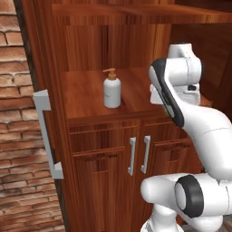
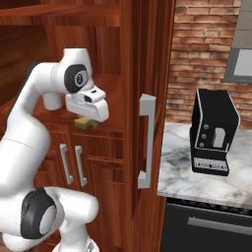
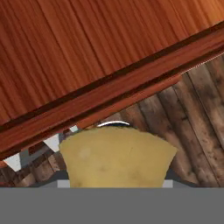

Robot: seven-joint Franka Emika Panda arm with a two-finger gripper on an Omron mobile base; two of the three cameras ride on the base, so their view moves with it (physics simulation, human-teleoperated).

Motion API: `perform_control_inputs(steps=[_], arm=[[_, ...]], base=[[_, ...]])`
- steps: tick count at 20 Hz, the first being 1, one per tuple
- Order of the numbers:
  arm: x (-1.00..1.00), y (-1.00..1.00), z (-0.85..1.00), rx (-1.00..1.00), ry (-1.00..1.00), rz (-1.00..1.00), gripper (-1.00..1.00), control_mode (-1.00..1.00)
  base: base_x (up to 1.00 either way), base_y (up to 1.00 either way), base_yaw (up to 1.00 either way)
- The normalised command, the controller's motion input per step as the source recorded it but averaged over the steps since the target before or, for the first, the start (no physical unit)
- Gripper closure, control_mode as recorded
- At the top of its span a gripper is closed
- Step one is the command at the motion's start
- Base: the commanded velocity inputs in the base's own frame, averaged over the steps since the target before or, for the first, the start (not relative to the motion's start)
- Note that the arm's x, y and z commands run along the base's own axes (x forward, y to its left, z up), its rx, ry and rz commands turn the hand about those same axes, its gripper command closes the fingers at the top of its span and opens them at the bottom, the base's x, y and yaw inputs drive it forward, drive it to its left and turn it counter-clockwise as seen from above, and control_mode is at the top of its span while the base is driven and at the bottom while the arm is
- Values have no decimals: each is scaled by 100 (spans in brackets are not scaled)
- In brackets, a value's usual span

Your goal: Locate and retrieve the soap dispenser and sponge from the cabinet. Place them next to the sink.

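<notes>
jaws are clamped on the sponge [image 3: 117,156], held by the gripper [image 2: 84,123] just above the shelf edge of the cabinet [image 1: 97,149]. sponge retrieval looks underway; next, carry it out toward the sink. the soap [image 1: 112,89] stands on the shelf.

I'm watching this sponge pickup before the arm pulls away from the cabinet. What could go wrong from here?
The pincer grips the sponge near the shelf edge; pulling back low could snag it there. The soap bottle stands on the same shelf beside the arm, so a wide swing might tip it.
</notes>
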Motion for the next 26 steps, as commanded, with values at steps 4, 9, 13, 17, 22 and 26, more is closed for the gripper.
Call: perform_control_inputs(steps=[4,9,13,17,22,26], arm=[[-74,11,-15,0,0,20,100,-100],[-84,-2,-15,0,-5,20,100,-100],[-82,0,-3,0,-6,21,100,-100],[-75,4,0,0,-2,18,100,-100],[-57,4,-1,1,-1,12,100,-100],[-44,0,-2,3,1,5,100,-100]], base=[[0,0,0],[0,0,0],[0,0,0],[0,0,0],[0,0,0],[0,0,0]])
